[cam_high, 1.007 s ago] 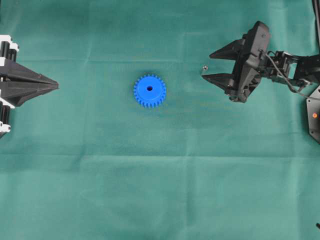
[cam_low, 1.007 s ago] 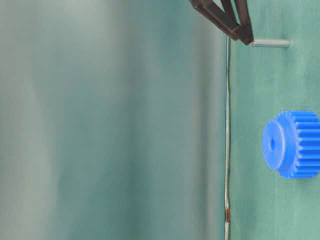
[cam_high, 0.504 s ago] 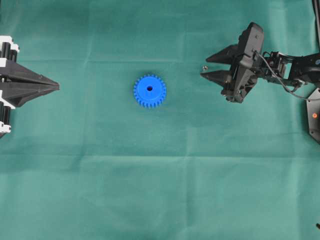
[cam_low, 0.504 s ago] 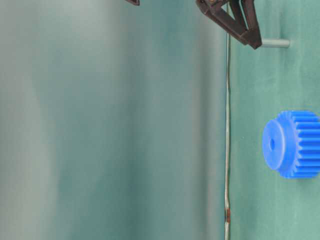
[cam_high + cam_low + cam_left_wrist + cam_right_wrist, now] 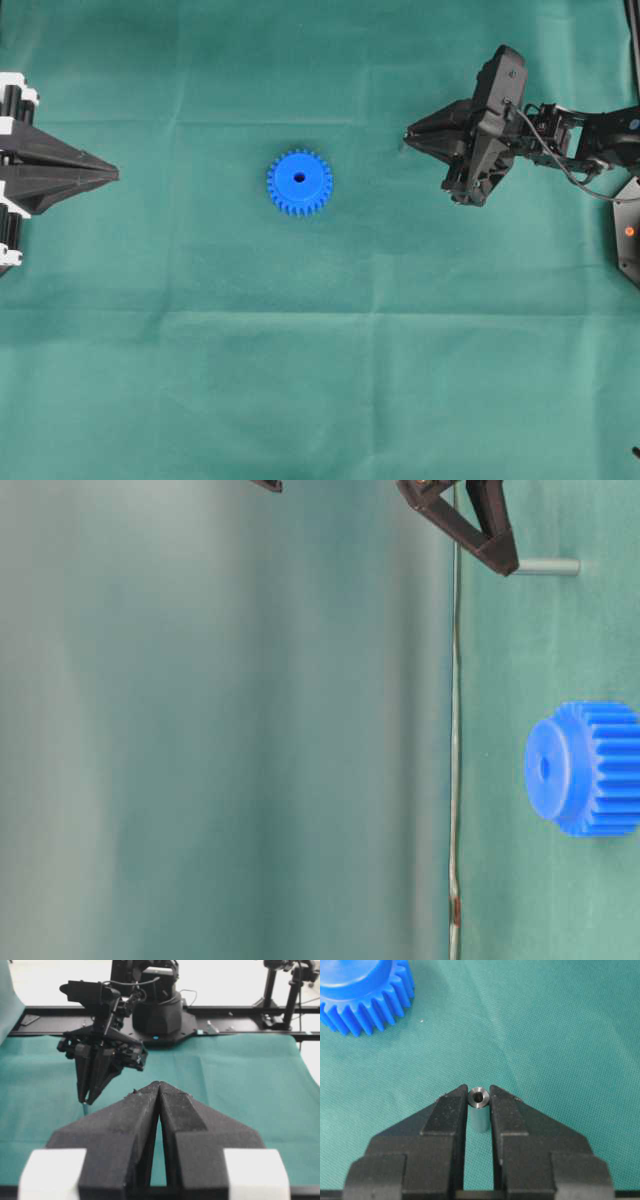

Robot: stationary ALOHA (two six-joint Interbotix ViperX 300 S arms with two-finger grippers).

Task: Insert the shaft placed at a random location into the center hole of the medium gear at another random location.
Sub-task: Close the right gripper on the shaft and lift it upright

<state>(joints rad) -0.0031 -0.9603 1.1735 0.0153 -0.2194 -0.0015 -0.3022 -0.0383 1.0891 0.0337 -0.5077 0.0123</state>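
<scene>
The blue medium gear [image 5: 299,181] lies flat mid-table with its center hole [image 5: 299,177] facing up. It also shows in the table-level view [image 5: 585,768] and at the top left of the right wrist view [image 5: 362,995]. The silver shaft [image 5: 479,1107] stands upright on the cloth between the right gripper's fingertips, which touch both its sides. My right gripper [image 5: 408,137] is shut on it, to the right of the gear. In the overhead view the shaft is hidden by the jaws. In the table-level view the shaft [image 5: 545,567] rests on the cloth. My left gripper [image 5: 115,173] is shut and empty at the far left.
Green cloth [image 5: 320,380] covers the whole table. The right arm's base and a black rail [image 5: 240,1010] stand at the far edge in the left wrist view.
The right gripper's jaws, open on either side of the shaft a second ago, have closed onto it. The left gripper and the gear have not moved.
</scene>
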